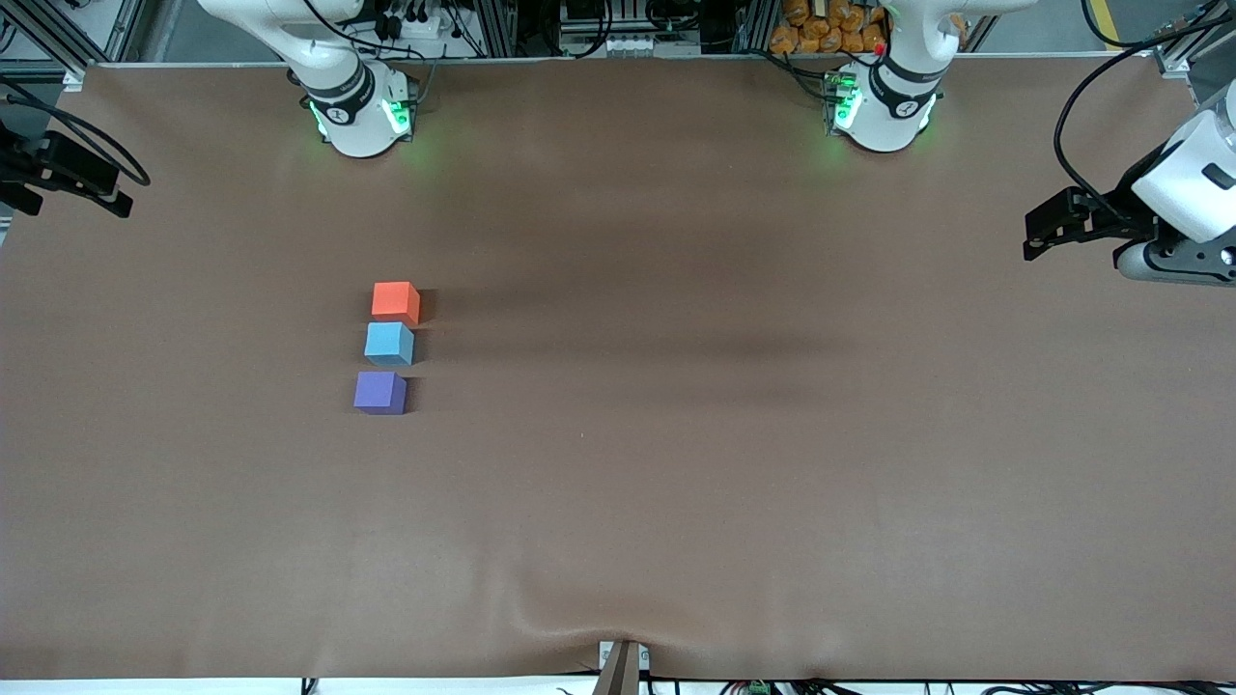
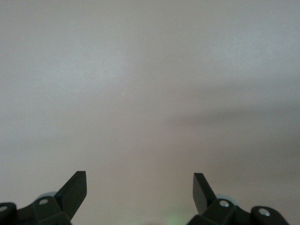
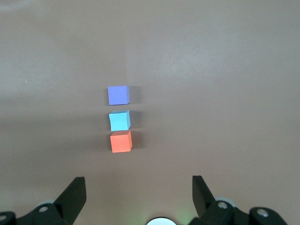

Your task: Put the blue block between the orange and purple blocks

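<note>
Blue block (image 1: 389, 344) resting on the brown table cover (image 1: 676, 463), in line between orange block (image 1: 396, 301) and purple block (image 1: 379, 393); orange farthest from the front camera, purple nearest, all toward the right arm's end of the table. Narrow gaps on either side of the blue cube, apparently not touching either neighbour. Placement seemingly done already. Left gripper (image 2: 139, 187) waiting high over bare cover at its own end, jaws spread wide, holding nothing. Right gripper (image 3: 138, 190) well above the row, likewise spread and empty. Main risk from here: any fresh descent by the right arm nudging the tight row, knocking a cube askew or pushing the blue one out of line. Little margin between cubes for fingers.
</note>
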Tool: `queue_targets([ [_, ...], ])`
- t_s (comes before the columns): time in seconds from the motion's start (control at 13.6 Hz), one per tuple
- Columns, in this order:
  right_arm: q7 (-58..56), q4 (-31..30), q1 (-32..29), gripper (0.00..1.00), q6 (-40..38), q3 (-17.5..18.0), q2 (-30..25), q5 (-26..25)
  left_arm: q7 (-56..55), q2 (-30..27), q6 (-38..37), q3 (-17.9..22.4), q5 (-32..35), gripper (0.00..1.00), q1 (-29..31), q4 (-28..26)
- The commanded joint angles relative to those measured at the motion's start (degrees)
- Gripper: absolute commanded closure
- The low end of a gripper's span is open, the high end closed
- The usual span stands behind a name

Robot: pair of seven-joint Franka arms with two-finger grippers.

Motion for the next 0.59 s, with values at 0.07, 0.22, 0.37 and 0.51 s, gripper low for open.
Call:
queue_targets([
  [0.07,-0.9,-1.7,-1.5,0.0,2.9,0.9,-0.4,0.2,1.0,-0.5,0.2,0.1,-1.1,0.0,0.4,0.1],
  [0.22,-0.8,-1.7,-0.8,0.0,3.1,2.4,-0.4,0.0,1.0,-0.5,0.2,0.0,-1.1,0.0,0.3,0.1],
  [0.37,-0.8,-2.1,-0.9,0.0,3.5,2.6,-0.1,0.0,1.0,-0.5,0.2,0.1,-1.1,0.0,0.3,0.1],
  [0.51,-0.8,-2.1,-0.4,0.0,4.3,2.7,-0.1,-0.3,1.0,-0.5,0.2,0.0,-1.1,0.0,0.3,0.1],
])
